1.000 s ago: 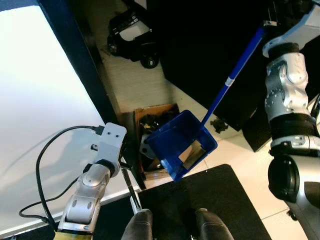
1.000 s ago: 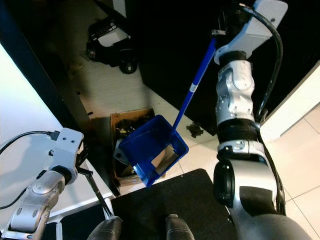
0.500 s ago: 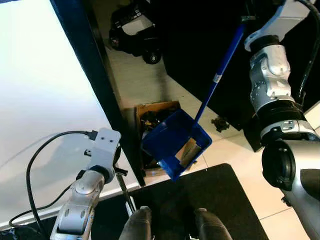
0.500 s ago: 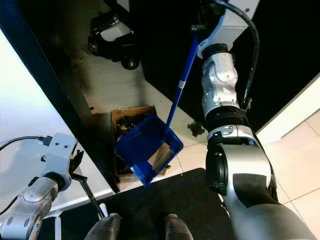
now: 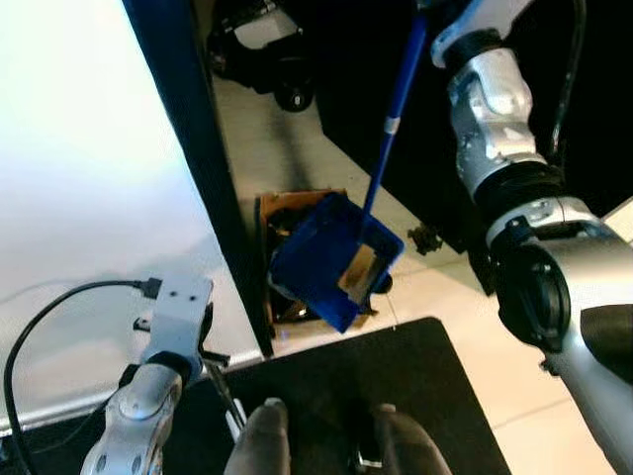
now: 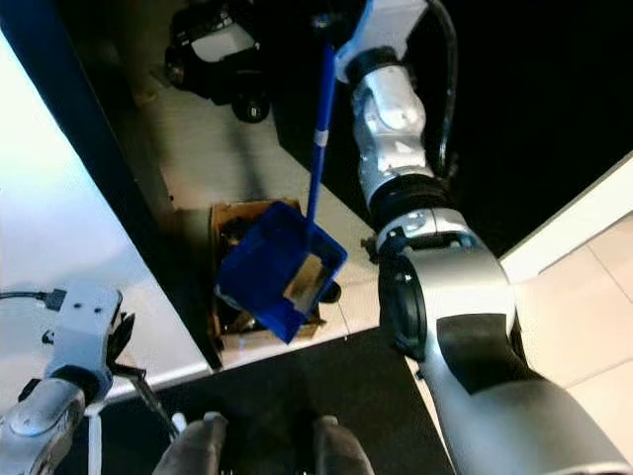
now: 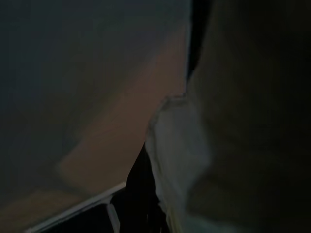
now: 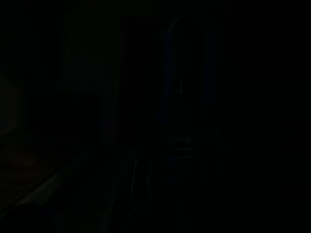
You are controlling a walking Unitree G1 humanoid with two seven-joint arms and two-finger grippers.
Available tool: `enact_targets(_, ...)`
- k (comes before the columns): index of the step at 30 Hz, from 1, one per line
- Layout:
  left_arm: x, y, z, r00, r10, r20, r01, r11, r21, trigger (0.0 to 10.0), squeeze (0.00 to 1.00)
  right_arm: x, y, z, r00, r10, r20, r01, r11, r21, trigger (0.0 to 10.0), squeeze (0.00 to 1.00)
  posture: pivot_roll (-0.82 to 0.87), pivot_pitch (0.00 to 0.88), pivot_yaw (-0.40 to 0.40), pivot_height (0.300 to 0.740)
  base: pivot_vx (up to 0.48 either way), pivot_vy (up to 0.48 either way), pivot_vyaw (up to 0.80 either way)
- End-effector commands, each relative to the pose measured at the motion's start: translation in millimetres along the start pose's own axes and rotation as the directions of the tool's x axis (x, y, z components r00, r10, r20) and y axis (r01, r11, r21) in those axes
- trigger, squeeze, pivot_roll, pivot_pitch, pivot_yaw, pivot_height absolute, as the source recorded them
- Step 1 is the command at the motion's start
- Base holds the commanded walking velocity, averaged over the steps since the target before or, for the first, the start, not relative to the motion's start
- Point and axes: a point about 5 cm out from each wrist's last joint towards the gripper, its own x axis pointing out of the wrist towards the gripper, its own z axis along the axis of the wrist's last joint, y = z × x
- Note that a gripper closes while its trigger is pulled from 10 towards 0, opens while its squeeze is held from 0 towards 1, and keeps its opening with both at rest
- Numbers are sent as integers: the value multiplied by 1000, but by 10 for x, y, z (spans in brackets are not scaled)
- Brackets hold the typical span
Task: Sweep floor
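Observation:
A blue dustpan point(image 5: 331, 259) on a long blue handle point(image 5: 388, 124) hangs tilted above an open cardboard box point(image 5: 289, 204) that stands on the floor with dark rubbish in it. A tan scrap point(image 5: 356, 274) lies in the pan. My right gripper point(image 6: 324, 22) is raised at the top of the picture, shut on the upper end of the handle. Low at the left, my left gripper point(image 5: 212, 368) is shut on a thin rod point(image 5: 229, 404), seemingly a broom handle, that slants down toward my feet. The wrist views are dark and blurred.
A white panel point(image 5: 79, 178) with a dark edge beam point(image 5: 198, 148) runs along the left. A black wheeled object point(image 5: 267, 45) sits at the back. Dark furniture stands behind the box. A small dark scrap point(image 5: 425, 237) lies on pale tiles. A black mat point(image 5: 396, 376) lies under my feet.
My right arm has swung left and the handle stands steeper, bringing the dustpan over the box. The view has shifted, and my left arm sits lower in it.

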Motion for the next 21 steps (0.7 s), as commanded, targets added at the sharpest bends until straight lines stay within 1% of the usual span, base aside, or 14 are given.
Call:
enact_targets(1,-60,-21,18,1000,19,9,-19,1000,-12,10000,0,97,108,176,994,69,79,-65,996,-55,10000,0,363,156,-157,740,0,0,0)
enact_targets(2,-60,-21,18,1000,19,9,-19,1000,-12,10000,0,97,108,176,994,69,79,-65,996,-55,10000,0,363,156,-157,740,0,0,0)
enact_targets(3,-88,-32,10,999,32,8,-32,999,-22,10000,0,146,244,251,984,139,108,-128,986,-102,10000,0,369,155,-168,740,0,0,0)
enact_targets(4,-88,-32,10,999,32,8,-32,999,-22,10000,0,146,244,251,984,139,108,-128,986,-102,10000,0,369,155,-168,740,0,0,0)
enact_targets(6,-113,-49,1,999,44,6,-44,999,-32,10000,0,180,362,316,971,200,134,-180,973,-146,10000,0,377,156,-184,740,0,0,0)
enact_targets(7,-121,-57,-2,999,47,6,-47,998,-36,10000,0,187,395,334,966,216,142,-193,968,-158,10000,0,381,157,-193,740,0,0,0)
enact_targets(8,-121,-57,-2,999,47,6,-47,998,-36,10000,0,187,395,334,966,216,142,-193,968,-158,10000,0,381,157,-193,740,0,0,0)
enact_targets(12,-148,-93,-15,999,54,3,-54,997,-47,10000,0,213,536,411,947,266,181,-228,952,-206,10000,0,390,162,-208,740,0,0,0)
enact_targets(13,-157,-95,-15,998,58,3,-58,997,-49,10000,0,213,595,443,936,284,207,-236,944,-229,10000,0,393,165,-212,740,0,0,0)
enact_targets(14,-157,-95,-15,998,58,3,-58,997,-49,10000,0,213,595,443,936,284,207,-236,944,-229,10000,0,393,165,-212,740,0,0,0)
enact_targets(16,-166,-96,-15,998,63,2,-62,997,-53,10000,0,202,696,485,916,317,246,-249,930,-271,10000,0,394,168,-213,740,0,0,0)
enact_targets(17,-166,-96,-15,998,63,2,-62,997,-53,10000,0,202,696,485,916,317,246,-249,930,-271,10000,0,394,168,-213,740,0,0,0)
enact_targets(20,-176,-108,-12,998,63,2,-62,997,-55,10000,0,182,789,513,895,349,279,-258,913,-315,10000,0,392,172,-212,740,0,0,0)
enact_targets(21,-176,-108,-12,998,63,2,-62,997,-55,10000,0,182,789,513,895,349,279,-258,913,-315,10000,0,392,172,-212,740,0,0,0)
